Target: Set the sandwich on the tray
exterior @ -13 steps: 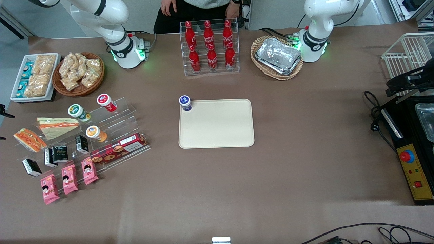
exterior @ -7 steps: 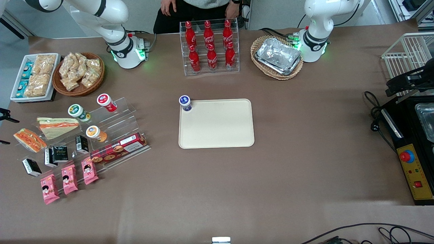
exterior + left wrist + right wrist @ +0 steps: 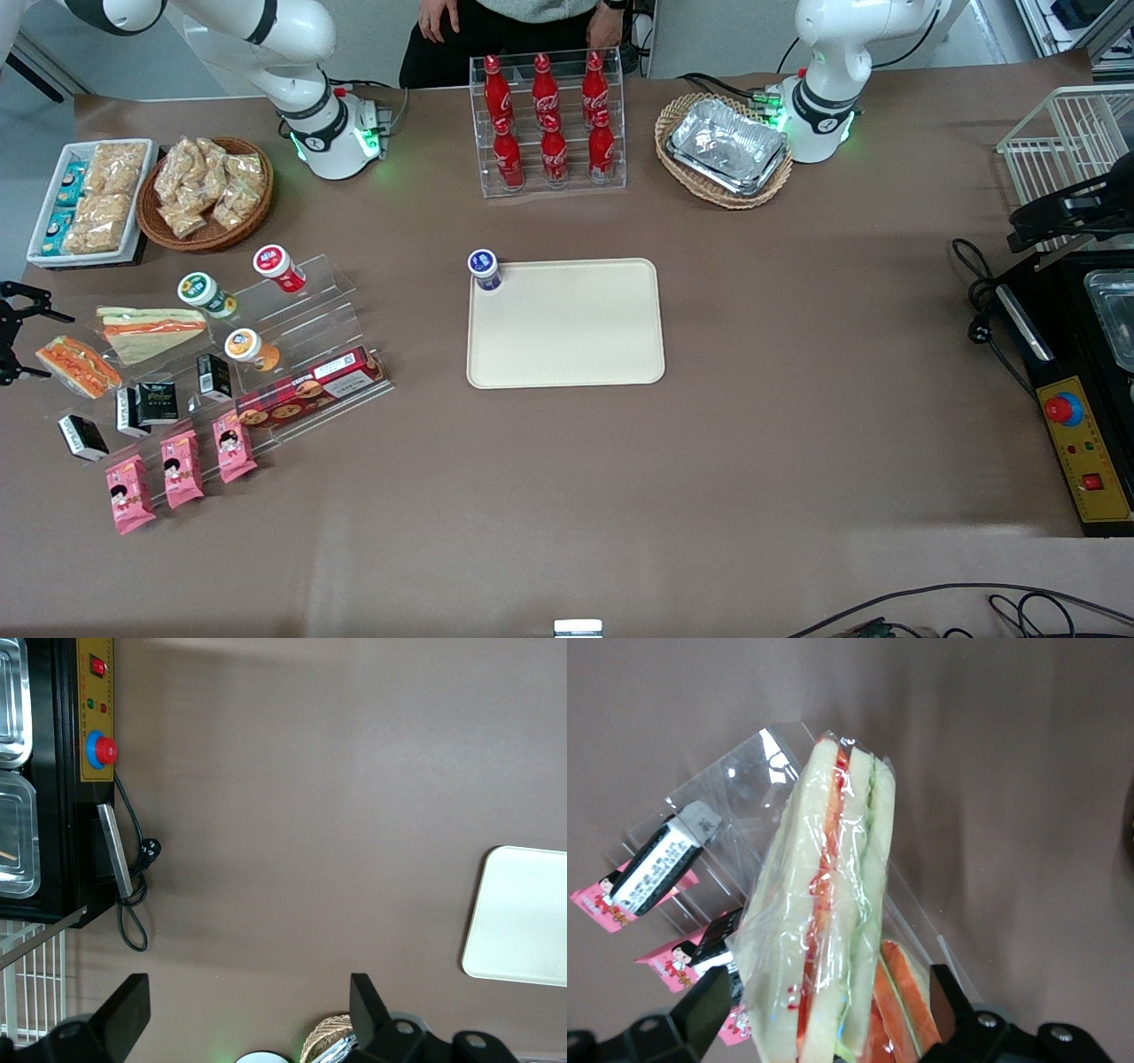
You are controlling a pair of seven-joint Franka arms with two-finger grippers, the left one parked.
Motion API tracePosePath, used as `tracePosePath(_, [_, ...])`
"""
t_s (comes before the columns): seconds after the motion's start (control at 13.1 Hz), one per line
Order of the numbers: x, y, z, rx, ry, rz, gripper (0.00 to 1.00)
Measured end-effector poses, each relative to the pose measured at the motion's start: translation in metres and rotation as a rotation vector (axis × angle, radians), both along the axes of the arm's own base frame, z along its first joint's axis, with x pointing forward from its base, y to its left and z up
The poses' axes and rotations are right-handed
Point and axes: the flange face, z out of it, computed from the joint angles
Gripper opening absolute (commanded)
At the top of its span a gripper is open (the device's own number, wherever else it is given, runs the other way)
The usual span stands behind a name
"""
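Brown paper-covered table [image 3: 797, 461], matte and flat, crowded with snacks at the working arm's end. The beige plastic tray [image 3: 567, 337], flat with a low rim and rounded corners, sits mid-table, bare except for a blue-lidded cup [image 3: 484, 266] at 1 corner.

The target sandwich [image 3: 78, 365] — small clear-wrapped wedge with orange-red and green filling — lies on the tiered clear acrylic stand [image 3: 301, 328], just beside the larger pale sandwich [image 3: 151, 328], well apart from the tray. The gripper [image 3: 13, 341] hangs at the table edge next to it, fingers spread, holding nothing.

Risks, as I judge them:
- wrong pick: in the wrist view the larger pale sandwich [image 3: 824, 921] fills the space ahead, with the target sandwich [image 3: 899, 1005] tucked by 1 finger [image 3: 952, 1010]
- film wrap is slick and crinkly, bread soft — could slip or squash
- wedge may slide off the smooth acrylic
- the small black cartons [image 3: 155, 400] nearby could be knocked
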Motion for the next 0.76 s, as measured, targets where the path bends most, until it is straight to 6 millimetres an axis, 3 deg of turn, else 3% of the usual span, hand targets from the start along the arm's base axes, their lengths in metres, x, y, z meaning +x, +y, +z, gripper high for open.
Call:
tracePosePath(0.46, [-0.008, -0.009, -0.012, 0.015, -0.017, 0.010, 1.00])
tracePosePath(0.53, [-0.007, -0.009, -0.015, 0.012, -0.016, 0.010, 0.96])
tracePosePath(0.69, [-0.005, -0.009, -0.021, 0.022, -0.035, 0.020, 0.73])
tracePosePath(0.76, [-0.003, -0.009, -0.026, 0.029, -0.045, 0.026, 0.55])
